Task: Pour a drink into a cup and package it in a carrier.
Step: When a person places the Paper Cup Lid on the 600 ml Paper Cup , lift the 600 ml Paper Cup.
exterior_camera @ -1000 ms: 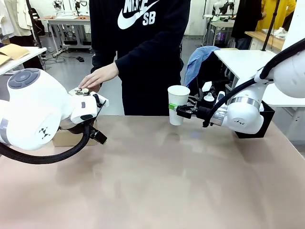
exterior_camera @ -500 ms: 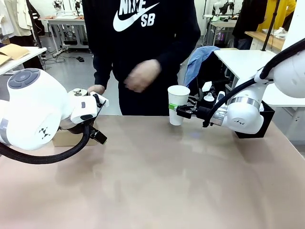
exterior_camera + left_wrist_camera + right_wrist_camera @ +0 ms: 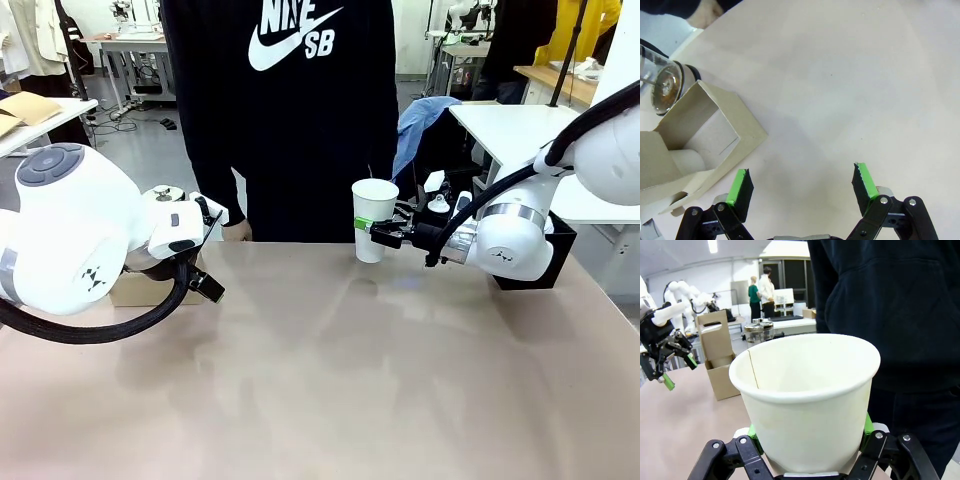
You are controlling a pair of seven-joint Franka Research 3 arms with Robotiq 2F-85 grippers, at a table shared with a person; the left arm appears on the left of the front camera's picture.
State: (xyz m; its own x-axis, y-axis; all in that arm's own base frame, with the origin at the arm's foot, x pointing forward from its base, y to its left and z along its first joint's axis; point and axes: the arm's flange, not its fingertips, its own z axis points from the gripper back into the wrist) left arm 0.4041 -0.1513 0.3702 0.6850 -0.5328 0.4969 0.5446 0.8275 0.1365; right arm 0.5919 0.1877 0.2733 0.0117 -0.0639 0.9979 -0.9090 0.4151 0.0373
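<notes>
My right gripper is shut on a white paper cup and holds it upright just above the table's far edge, in front of the person. Seen from the right wrist, the cup looks empty. The brown cardboard carrier stands at the far left, mostly behind my left arm in the front view. The glass jug stands just beyond it, with a brownish tint under its lid. My left gripper hangs open over bare table beside the carrier, holding nothing.
The person stands at the far edge with one hand low by the table. A black box sits behind my right arm. The right wrist view shows the carrier, the jug and my left gripper farther off.
The person's hand has left the jug's lid and dropped to the table edge. Neither arm has moved.
</notes>
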